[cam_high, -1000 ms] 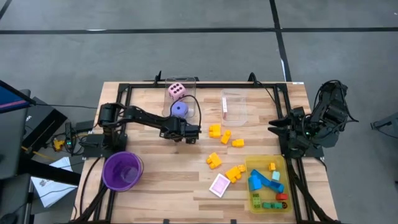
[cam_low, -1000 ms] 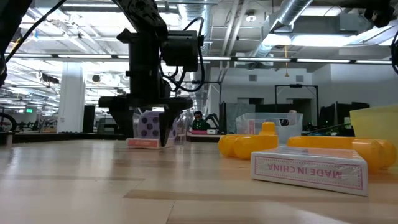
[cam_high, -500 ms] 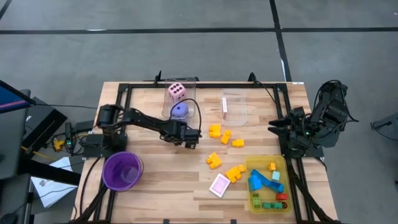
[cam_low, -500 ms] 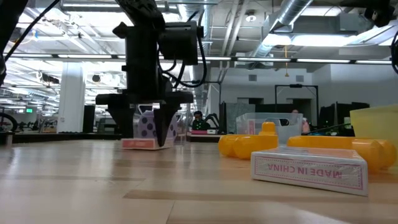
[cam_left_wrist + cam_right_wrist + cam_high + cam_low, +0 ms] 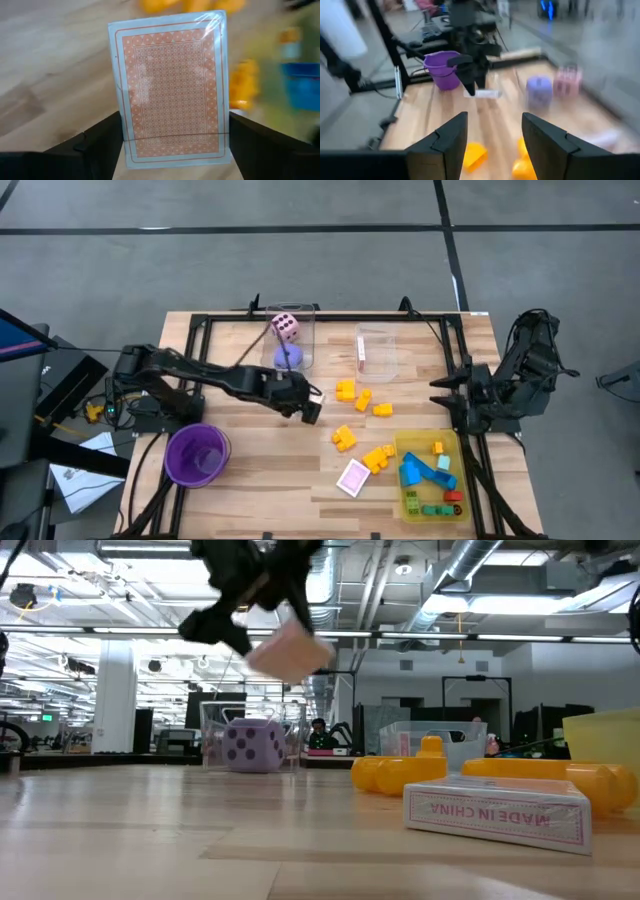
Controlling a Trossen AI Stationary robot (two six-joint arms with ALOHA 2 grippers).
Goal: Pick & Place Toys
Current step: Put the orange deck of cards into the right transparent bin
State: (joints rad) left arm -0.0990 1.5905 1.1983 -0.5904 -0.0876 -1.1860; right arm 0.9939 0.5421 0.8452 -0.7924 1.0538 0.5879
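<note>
My left gripper [image 5: 309, 406] is clamped on a card deck [image 5: 172, 87], lifted off the table, long axis running out past the fingers; the yellow tray [image 5: 458, 491] lies rightward, beyond the yellow blocks [image 5: 362, 398]; my right gripper [image 5: 445, 392] waits half-parted and empty, nearer that tray.

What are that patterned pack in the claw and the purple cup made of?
The card pack held in the left gripper looks like printed cardboard under glossy clear wrap, judging by its sheen. The purple cup seems translucent plastic, smooth and shiny.
</note>
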